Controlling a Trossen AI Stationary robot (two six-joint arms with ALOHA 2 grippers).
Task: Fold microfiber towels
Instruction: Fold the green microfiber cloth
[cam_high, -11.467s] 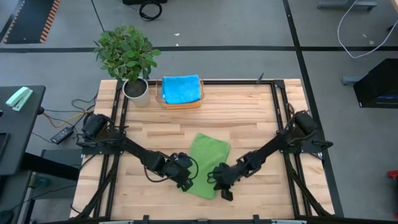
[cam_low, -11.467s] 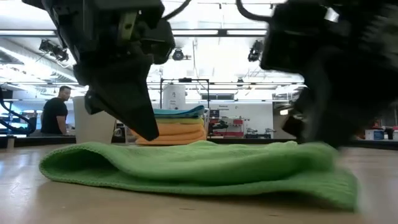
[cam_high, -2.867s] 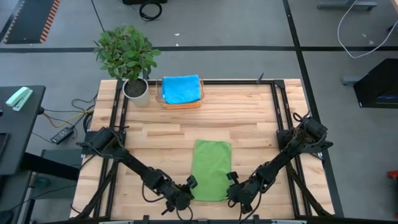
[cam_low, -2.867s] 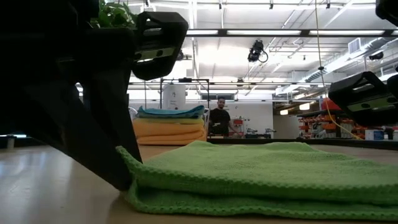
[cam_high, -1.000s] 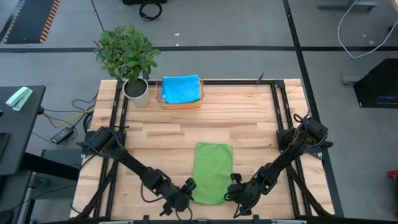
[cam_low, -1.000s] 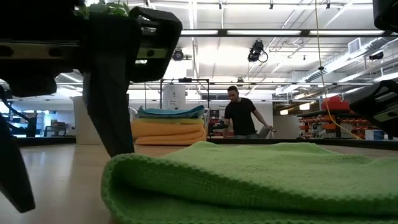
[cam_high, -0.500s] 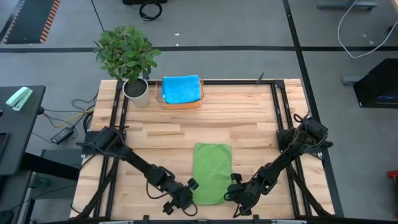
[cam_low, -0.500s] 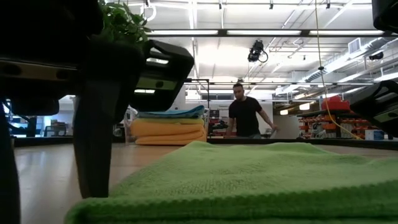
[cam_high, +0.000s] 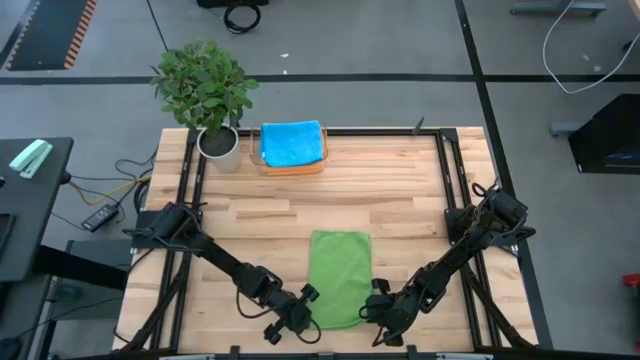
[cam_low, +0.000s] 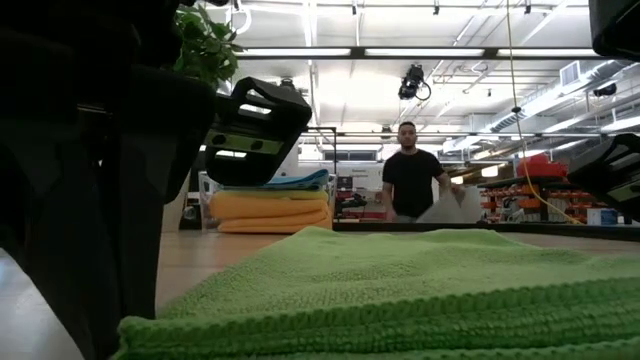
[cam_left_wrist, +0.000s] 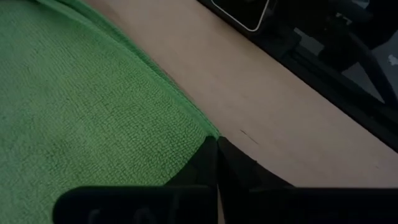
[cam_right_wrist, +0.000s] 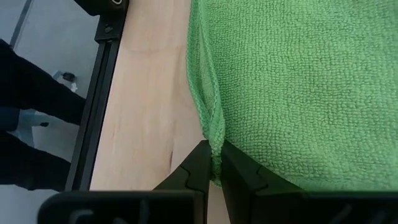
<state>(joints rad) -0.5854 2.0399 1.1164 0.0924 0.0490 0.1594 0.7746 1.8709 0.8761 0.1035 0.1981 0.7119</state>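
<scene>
A green microfiber towel (cam_high: 340, 278), folded into a long strip, lies flat on the wooden table near its front edge; the low view shows it up close (cam_low: 400, 290). My left gripper (cam_high: 310, 298) is at the strip's left long edge, close to the near end, and is shut on it (cam_left_wrist: 216, 146). My right gripper (cam_high: 375, 300) is at the right long edge opposite, shut on that edge (cam_right_wrist: 214, 158). Both arms slant down toward the towel from the table's left and right sides. My left gripper pinches the towel's left edge (cam_left_wrist: 208, 129) between its two fingertips, close to the near corner. It comes slanting down from the far left. The towel lies flat on the table. How many layers are held, I cannot tell. My right gripper pinches the towel's right edge (cam_right_wrist: 211, 134) between its two fingers, near the near corner; green cloth shows in the slit between them. It comes slanting down from the far right. More than one layer shows at that edge. The towel rests flat on the table.
A basket with a blue towel on top (cam_high: 292, 145) and a potted plant (cam_high: 205, 90) stand at the far left edge. In the low view the stack of folded towels (cam_low: 270, 205) shows behind. A person (cam_low: 412, 185) stands in the room beyond. Bare wood (cam_high: 340, 195) lies in between.
My left gripper has moved down and toward the table's front edge, rolled, and shut on the towel's left edge. The bulge at the towel's near left corner has flattened. My right gripper has kept its hold.
</scene>
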